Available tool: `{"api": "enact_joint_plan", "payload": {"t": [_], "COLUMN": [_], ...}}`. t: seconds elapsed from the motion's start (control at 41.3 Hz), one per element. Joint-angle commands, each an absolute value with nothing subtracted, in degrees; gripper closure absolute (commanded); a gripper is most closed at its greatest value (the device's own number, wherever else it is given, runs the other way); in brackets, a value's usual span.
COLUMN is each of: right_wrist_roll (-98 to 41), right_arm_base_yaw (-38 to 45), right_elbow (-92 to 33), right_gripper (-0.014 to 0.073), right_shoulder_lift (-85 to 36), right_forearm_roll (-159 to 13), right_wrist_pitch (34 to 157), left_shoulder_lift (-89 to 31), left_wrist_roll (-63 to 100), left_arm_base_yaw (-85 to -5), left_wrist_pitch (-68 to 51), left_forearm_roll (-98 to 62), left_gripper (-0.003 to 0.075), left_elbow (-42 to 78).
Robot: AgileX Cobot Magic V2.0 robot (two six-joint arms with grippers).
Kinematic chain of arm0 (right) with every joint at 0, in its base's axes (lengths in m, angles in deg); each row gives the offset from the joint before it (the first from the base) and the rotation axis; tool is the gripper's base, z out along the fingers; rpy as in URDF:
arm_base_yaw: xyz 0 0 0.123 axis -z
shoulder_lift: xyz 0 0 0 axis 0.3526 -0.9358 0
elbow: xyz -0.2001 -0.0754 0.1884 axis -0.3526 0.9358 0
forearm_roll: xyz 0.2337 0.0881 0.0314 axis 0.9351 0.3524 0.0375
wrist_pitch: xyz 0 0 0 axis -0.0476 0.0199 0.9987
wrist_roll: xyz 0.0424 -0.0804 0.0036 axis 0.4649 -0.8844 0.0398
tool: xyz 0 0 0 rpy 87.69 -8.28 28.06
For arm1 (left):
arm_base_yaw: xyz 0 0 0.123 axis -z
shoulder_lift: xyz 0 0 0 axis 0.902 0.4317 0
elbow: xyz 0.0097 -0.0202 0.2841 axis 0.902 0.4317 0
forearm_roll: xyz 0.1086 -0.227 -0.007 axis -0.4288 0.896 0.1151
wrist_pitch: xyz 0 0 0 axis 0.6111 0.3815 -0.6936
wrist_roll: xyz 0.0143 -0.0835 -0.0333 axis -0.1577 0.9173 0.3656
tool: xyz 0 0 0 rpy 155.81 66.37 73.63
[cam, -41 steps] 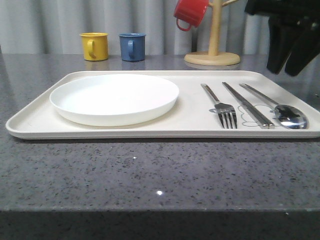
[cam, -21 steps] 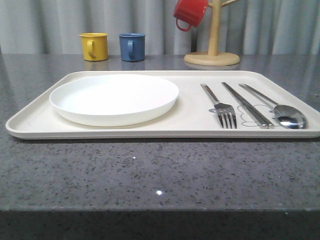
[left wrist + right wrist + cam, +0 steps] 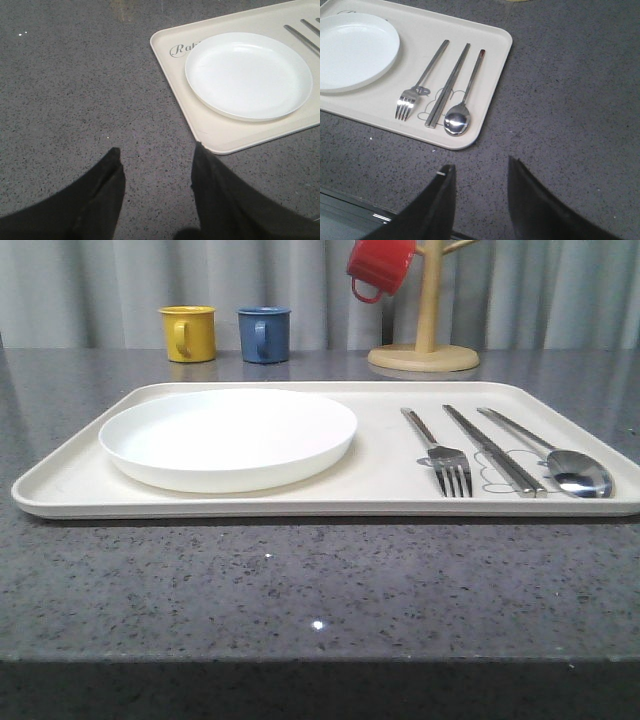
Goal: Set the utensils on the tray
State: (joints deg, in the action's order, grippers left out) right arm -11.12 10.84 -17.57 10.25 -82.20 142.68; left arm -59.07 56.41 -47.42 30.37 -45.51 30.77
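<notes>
Tray [image 3: 390,465], cream, rounded, low-rimmed, on speckled grey counter [image 3: 300,580], carrying one round white plate [image 3: 228,436], one metal fork [image 3: 441,450], one chopstick pair [image 3: 494,449], one spoon [image 3: 560,462]. Three mugs: yellow [image 3: 189,332], blue [image 3: 264,333], red [image 3: 380,267]. Left gripper [image 3: 156,167] and right gripper [image 3: 479,181]: jaws apart, empty.

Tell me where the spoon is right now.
In the front view the spoon lies on the right end of the tray, just right of the chopsticks, with the fork to their left, bowl toward the camera.
</notes>
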Motion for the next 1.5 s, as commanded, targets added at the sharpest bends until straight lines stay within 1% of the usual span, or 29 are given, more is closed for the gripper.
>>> {"api": "enact_joint_plan", "payload": {"t": [0.0,0.073,0.121,0.145,0.242,0.291,0.339,0.436,0.509,0.8,0.872,0.969,1.042,1.115,1.212,1.357,1.406,1.478], "right_wrist_roll": [-11.88,-11.88,-11.88,-11.88,-11.88,-11.88,-11.88,-11.88,-11.88,-11.88,-11.88,-11.88,-11.88,-11.88,-11.88,-11.88,-11.88,-11.88], "right_arm_base_yaw": [10.94,10.94,10.94,10.94,10.94,10.94,10.94,10.94,10.94,10.94,10.94,10.94,10.94,10.94,10.94,10.94,10.94,10.94], "right_elbow": [-16.76,-16.16,-16.16,-16.16,-16.16,-16.16,-16.16,-16.16,-16.16,-16.16,-16.16,-16.16,-16.16,-16.16,-16.16,-16.16,-16.16,-16.16], "right_gripper": [0.0305,0.0317,0.0361,0.0389,0.0544,0.0619,0.0666,0.0661,0.0661,0.0661,0.0661,0.0661,0.0661,0.0661,0.0661,0.0661,0.0661,0.0661], "right_shoulder_lift": [13.22,14.78,15.22,15.35,15.35,15.35,15.35,15.35,15.35,15.35,15.35,15.35,15.35,15.35,15.35,15.35,15.35,15.35], "right_forearm_roll": [-82.95,-82.95,-82.95,-82.95,-82.95,-82.95,-82.95,-82.9,-82.84,-82.84,-82.84,-82.84,-82.84,-82.84,-82.84,-82.84,-82.84,-82.84], "right_wrist_pitch": [138.35,138.29,138.3,138.21,137.84,137.68,137.34,136.85,136.9,136.9,136.9,136.9,136.9,136.9,136.9,136.9,136.9,136.9], "left_shoulder_lift": [-58.61,-58.61,-58.61,-58.61,-58.61,-58.61,-58.61,-58.61,-58.61,-58.61,-61.97,-67.98,-73.85,-79.75,-84.76,-88.26,-88.26,-88.26], "left_wrist_roll": [56.93,56.93,56.93,56.93,56.93,56.93,56.93,56.93,56.93,56.93,56.93,56.93,57.06,57.06,57.06,57.06,57.06,57.06], "left_arm_base_yaw": [-47.07,-47.07,-47.07,-47.07,-47.07,-47.07,-47.07,-47.07,-47.07,-47.07,-46.91,-48.86,-51.83,-55.76,-58.78,-59.96,-59.96,-59.96], "left_wrist_pitch": [26.26,26.26,26.26,26.26,26.26,26.26,26.26,26.48,26.48,26.24,20.54,8.98,-1.22,-8.23,-14.55,-22.68,-24.42,-22.91], "left_forearm_roll": [-45.37,-45.37,-45.37,-45.37,-45.37,-45.37,-45.37,-45.55,-45.55,-45.55,-45.75,-46.44,-44.28,-43.01,-43.01,-43.01,-43.01,-43.01], "left_gripper": [0.0407,0.0407,0.0407,0.0407,0.0413,0.0435,0.0504,0.0654,0.0738,0.074,0.074,0.074,0.074,0.074,0.074,0.074,0.074,0.074], "left_elbow": [29.37,29.37,29.37,29.37,29.37,29.37,29.37,29.37,29.37,29.48,33.36,42.88,51.01,59.61,67.53,74.8,76.38,76.3]}}
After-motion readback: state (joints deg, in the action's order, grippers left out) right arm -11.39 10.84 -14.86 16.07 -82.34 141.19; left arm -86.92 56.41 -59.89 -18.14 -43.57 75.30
